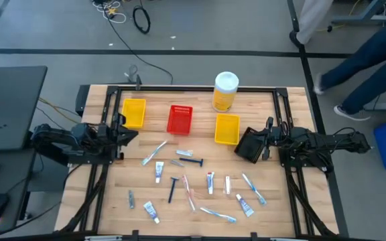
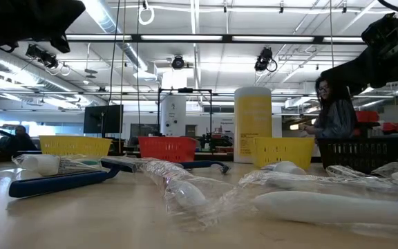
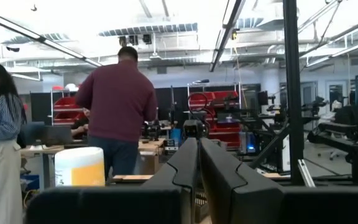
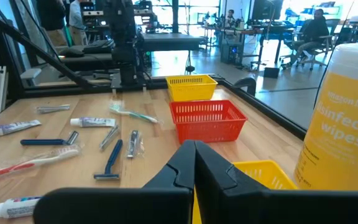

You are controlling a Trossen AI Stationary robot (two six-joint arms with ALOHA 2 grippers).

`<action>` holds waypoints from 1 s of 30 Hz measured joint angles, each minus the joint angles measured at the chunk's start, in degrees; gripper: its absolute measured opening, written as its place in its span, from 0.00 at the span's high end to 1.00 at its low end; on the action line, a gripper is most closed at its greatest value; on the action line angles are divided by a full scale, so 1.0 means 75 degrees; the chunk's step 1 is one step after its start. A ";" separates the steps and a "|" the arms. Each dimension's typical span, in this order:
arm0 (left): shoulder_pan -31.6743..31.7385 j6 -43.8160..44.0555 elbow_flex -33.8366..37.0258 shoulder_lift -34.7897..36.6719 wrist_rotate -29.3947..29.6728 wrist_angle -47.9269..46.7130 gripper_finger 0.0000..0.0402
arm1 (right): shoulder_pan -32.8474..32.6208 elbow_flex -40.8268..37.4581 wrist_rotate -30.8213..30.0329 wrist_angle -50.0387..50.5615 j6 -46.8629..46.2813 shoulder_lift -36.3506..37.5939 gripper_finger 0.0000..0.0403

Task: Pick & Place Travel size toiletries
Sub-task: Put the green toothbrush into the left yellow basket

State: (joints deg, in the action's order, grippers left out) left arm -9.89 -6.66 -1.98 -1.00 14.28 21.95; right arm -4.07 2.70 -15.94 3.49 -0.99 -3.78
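Note:
The toiletries lie scattered flat on the middle of the wooden table: white toothpaste tubes, dark blue razors, pale toothbrushes, and small packets. In the low view a blue razor and a wrapped toothbrush lie close in front. My left gripper hovers shut at the table's left side, level. My right gripper hovers shut at the right side, next to the black bin. Neither touches anything.
Along the far side stand a yellow bin, a red bin, a second yellow bin and a big yellow wipes bottle. A black frame borders the table. People stand in the room beyond the table.

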 joint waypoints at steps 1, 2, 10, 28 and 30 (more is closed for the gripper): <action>0.0000 0.0000 0.0000 0.0001 0.0000 -0.0018 0.93 | 0.0000 0.0000 0.0000 0.0002 -0.0001 0.0000 0.99; 0.0000 0.0000 0.0000 0.0001 0.0000 -0.0036 0.93 | 0.0001 -0.0002 0.0000 0.0001 -0.0001 -0.0001 0.99; 0.0000 0.0213 0.0000 -0.0002 -0.0142 0.0102 0.93 | 0.0002 0.0000 0.0000 0.0002 -0.0002 0.0000 0.99; -0.0003 -0.0222 -0.3164 -0.1626 0.0036 -0.2394 0.93 | -0.0001 0.0000 -0.0487 -0.0046 0.1208 0.0001 0.99; -0.0003 -0.0179 -0.3563 -0.1994 0.0221 -0.2761 0.93 | 0.0002 -0.0001 -0.0511 -0.0045 0.1251 0.0000 0.99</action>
State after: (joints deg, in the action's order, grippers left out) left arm -9.91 -8.00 -28.70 -15.96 15.94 1.25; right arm -4.05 2.69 -19.77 3.15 8.39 -3.78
